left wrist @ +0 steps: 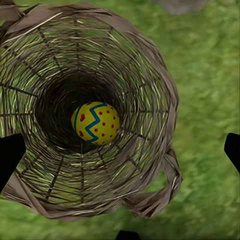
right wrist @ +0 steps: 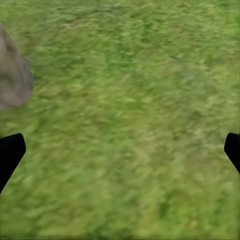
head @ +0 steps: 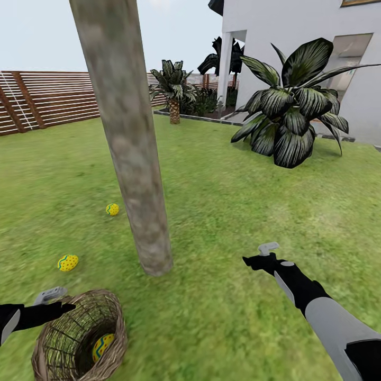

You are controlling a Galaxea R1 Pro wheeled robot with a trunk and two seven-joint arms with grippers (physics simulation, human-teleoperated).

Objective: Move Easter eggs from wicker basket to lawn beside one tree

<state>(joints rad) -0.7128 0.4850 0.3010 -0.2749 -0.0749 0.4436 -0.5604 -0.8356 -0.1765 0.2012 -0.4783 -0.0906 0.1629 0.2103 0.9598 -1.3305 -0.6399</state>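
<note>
The wicker basket (head: 117, 324) stands on the lawn (head: 227, 211) at the lower left, just in front of the thick grey-brown tree trunk (head: 136, 159). One yellow Easter egg (head: 102, 346) with red dots and a blue zigzag lies at its bottom; the left wrist view looks straight down on that egg (left wrist: 96, 123) inside the woven wall (left wrist: 150, 65). My left gripper (head: 55, 301) hovers open over the basket's rim, its fingers (left wrist: 10, 156) spread wide. Two more eggs (head: 112, 209) (head: 67, 262) lie on the grass left of the trunk. My right gripper (head: 263, 256) hangs open over bare grass, right of the trunk base (right wrist: 12, 75).
A large broad-leaved plant (head: 291, 114) grows at the right in front of the white house (head: 296, 32). A smaller palm-like plant (head: 173, 90) stands farther back. A brown slatted fence (head: 47, 100) closes the garden at the left. Open grass stretches right of the trunk.
</note>
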